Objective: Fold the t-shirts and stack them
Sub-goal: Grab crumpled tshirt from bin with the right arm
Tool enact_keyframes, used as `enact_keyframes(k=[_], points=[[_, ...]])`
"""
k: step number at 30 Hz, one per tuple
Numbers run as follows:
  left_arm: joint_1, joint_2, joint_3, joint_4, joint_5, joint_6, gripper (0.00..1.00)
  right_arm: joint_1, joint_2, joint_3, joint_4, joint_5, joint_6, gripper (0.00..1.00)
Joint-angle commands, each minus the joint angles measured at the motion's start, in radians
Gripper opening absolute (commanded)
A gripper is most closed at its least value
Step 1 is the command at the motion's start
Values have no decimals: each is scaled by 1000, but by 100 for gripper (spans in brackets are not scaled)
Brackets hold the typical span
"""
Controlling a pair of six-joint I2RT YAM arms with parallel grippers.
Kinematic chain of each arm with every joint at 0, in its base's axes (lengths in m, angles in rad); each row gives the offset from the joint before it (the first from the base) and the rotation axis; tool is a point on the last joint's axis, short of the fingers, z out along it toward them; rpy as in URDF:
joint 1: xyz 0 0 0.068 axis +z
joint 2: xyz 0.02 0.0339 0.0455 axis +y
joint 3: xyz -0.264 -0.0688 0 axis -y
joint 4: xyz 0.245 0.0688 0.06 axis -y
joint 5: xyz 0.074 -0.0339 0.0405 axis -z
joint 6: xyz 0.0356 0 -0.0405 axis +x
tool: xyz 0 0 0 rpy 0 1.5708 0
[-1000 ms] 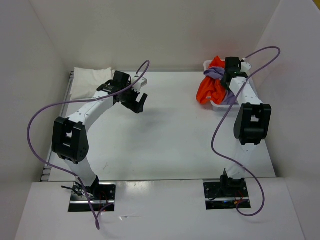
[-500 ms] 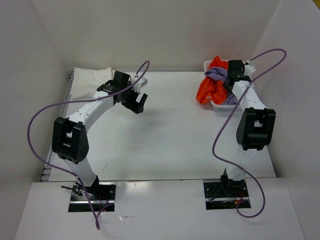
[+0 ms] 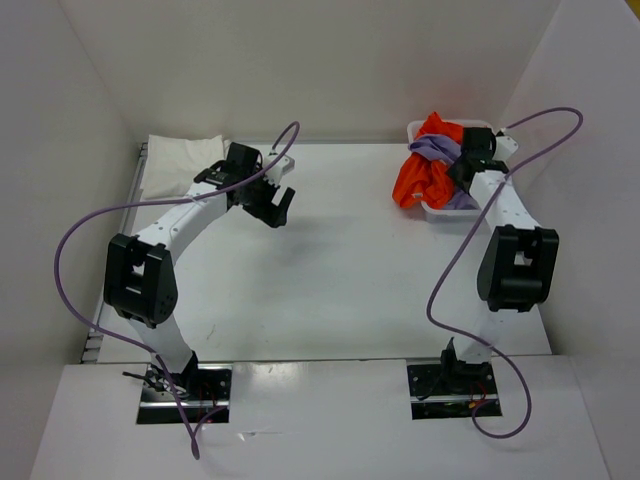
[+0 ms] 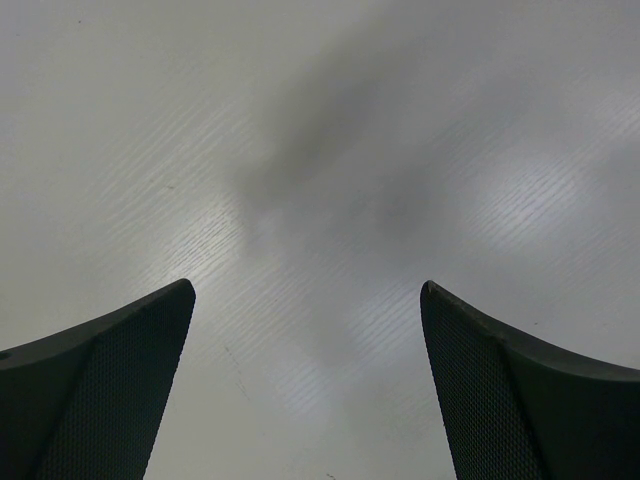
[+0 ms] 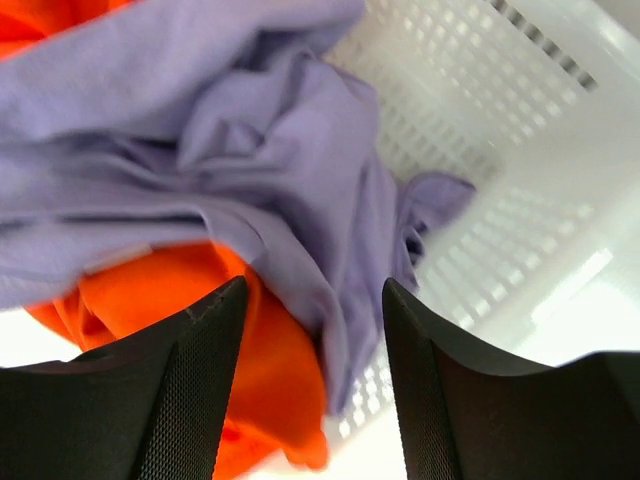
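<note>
- Top external view: a white t-shirt (image 3: pixel 182 154) is seen lying at the far left corner of the table (image 3: pixel 340 270).
- An orange t-shirt (image 3: pixel 414 182) and a lavender t-shirt (image 3: pixel 430 147) are bunched in the mesh basket (image 3: pixel 441 211) at far right, with orange cloth spilled over its left rim.
- The left gripper (image 3: pixel 279 207) is held wide open above bare table.
- The right gripper (image 5: pixel 315 290) is poised over the lavender cloth, jaws parted, nothing clamped.

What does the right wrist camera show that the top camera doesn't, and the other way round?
Only the right wrist view shows the mesh holes of the basket and the right gripper standing open, clamping nothing. Only the top view shows the white shirt at the far left corner of the table and the left gripper, open. Both show the lavender shirt lying over the orange shirt at the basket.
</note>
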Motion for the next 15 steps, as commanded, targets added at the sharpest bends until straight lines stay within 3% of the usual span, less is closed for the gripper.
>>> enact_keyframes(k=[1,8,15], points=[[3,-15,-14,12,3,13,100,-10,-126,-67,35,-1,23,61],[3,-4,-14,12,12,13,100,-10,-197,-145,25,-25,2,56],[3,-4,-14,12,0,13,100,-10,-116,-136,34,-41,26,56]])
